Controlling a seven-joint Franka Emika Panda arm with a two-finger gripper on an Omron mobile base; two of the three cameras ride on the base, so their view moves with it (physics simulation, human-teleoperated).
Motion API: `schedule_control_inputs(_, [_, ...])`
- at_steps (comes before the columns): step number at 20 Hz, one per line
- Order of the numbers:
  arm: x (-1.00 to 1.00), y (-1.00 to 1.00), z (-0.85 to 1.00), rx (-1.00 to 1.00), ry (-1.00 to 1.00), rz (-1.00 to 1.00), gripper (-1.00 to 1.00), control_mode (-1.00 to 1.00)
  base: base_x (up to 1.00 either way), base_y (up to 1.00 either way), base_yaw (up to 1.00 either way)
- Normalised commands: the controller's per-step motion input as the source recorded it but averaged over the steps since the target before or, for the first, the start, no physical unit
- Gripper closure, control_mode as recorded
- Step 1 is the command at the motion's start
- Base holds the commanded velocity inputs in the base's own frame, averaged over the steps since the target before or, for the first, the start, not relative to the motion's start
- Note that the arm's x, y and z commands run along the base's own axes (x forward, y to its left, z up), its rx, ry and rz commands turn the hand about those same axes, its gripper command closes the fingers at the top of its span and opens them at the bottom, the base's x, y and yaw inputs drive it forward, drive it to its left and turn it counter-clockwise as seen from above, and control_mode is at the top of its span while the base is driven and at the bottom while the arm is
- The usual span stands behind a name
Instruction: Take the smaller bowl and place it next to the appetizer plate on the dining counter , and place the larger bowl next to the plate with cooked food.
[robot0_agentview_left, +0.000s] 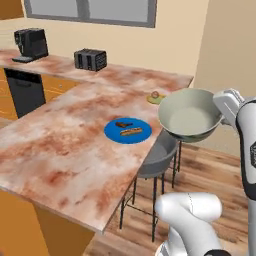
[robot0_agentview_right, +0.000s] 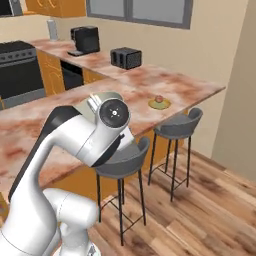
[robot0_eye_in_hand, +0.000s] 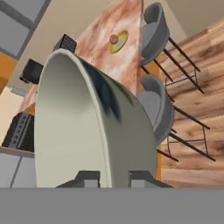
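Larger bowl (robot0_agentview_left: 190, 114) hangs in the air off the dining counter's (robot0_agentview_left: 65, 145) edge, at about three o'clock from the blue plate (robot0_agentview_left: 128, 131) with its sausage bun and drumstick, above a grey stool (robot0_agentview_left: 157, 159) that it partly hides. In the hand view the gripper (robot0_eye_in_hand: 111, 178) has its jaws clamped on the bowl's rim, one fingertip (robot0_eye_in_hand: 87, 178) inside and one outside, their bases cut off. From the right base view the arm (robot0_agentview_right: 85, 137) hides most of the bowl; a small plate (robot0_agentview_right: 159, 103) sits farther along.
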Motion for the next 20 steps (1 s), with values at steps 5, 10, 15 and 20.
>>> schedule_control_inputs(5, [0.0, 0.0, 0.0, 0.0, 0.0, 0.0, 1.0, 1.0, 0.0, -0.22, 0.65])
schedule_control_inputs(10, [0.0, 0.0, 0.0, 0.0, 0.0, 0.0, 1.0, 1.0, 0.0, -0.32, 0.63])
schedule_control_inputs(15, [0.0, 0.0, 0.0, 0.0, 0.0, 0.0, 1.0, 1.0, 0.02, -0.56, 0.55])
schedule_control_inputs(20, [0.0, 0.0, 0.0, 0.0, 0.0, 0.0, 1.0, 1.0, 0.2, -1.0, 0.28])
